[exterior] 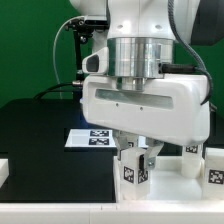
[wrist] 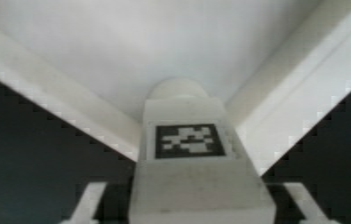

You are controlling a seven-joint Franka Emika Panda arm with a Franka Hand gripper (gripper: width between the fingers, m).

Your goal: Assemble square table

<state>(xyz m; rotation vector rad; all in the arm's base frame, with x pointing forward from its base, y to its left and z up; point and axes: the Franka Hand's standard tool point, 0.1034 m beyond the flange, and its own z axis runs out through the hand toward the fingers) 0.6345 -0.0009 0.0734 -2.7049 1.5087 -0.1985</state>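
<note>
My gripper (exterior: 135, 148) hangs low over the black table and is shut on a short chunky white leg (exterior: 134, 166) with a black-and-white tag. In the wrist view the leg (wrist: 190, 150) stands between my two fingers (wrist: 94, 200), tag facing the camera. Behind it a corner of the white square tabletop (wrist: 172, 40) fills the view. Two more white legs (exterior: 190, 158) (exterior: 213, 171) stand at the exterior view's right. In the exterior view the gripper hides only part of the tabletop.
The marker board (exterior: 92, 137) lies flat on the table behind the gripper. A white piece (exterior: 4, 172) sits at the exterior view's left edge. A green wall stands at the back.
</note>
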